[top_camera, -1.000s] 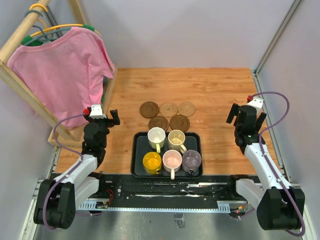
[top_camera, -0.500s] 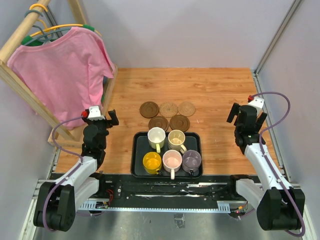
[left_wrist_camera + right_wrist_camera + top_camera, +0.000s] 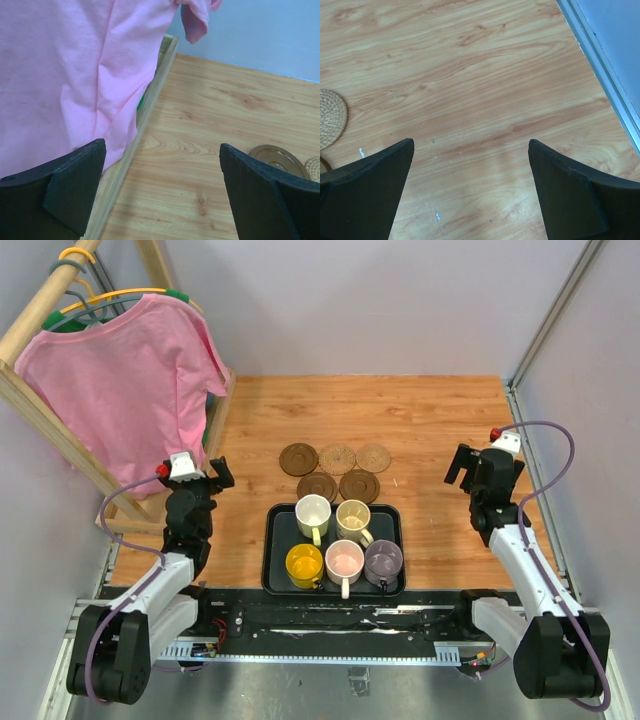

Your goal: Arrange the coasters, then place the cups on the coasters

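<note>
The five coasters (image 3: 337,458) lie clustered on the tabletop (image 3: 440,420) just beyond the black tray (image 3: 270,540). Three form a far row, with a dark brown coaster (image 3: 298,458) at the left end and two woven tan ones to its right. Two more dark discs (image 3: 359,485) are tucked close in front, near the tray's far rim. They sit packed nearly edge to edge, probably too tight for a mug on each, so spreading them looks like the step in hand. All five cups (image 3: 344,560) stand in the tray: white and cream at the back, yellow, pink and greyish purple at the front.

The cluster sits between the two arms. From the left jaws it lies to the right and slightly ahead — the left wrist view shows that dark brown coaster (image 3: 279,159) low at the right edge. From the right jaws it lies to the left; much of a tan coaster and the edge of a dark one show at that view's left edge. Being round, the discs offer no long axis to line up on. Neither arm looks clearly nearer — each has its own end of the row. Both sets of jaws stand wide apart and hold nothing, hovering over bare wood. The pink T-shirt (image 3: 130,370) on its wooden rack (image 3: 30,400) hangs close beside the left arm (image 3: 185,530).
</note>
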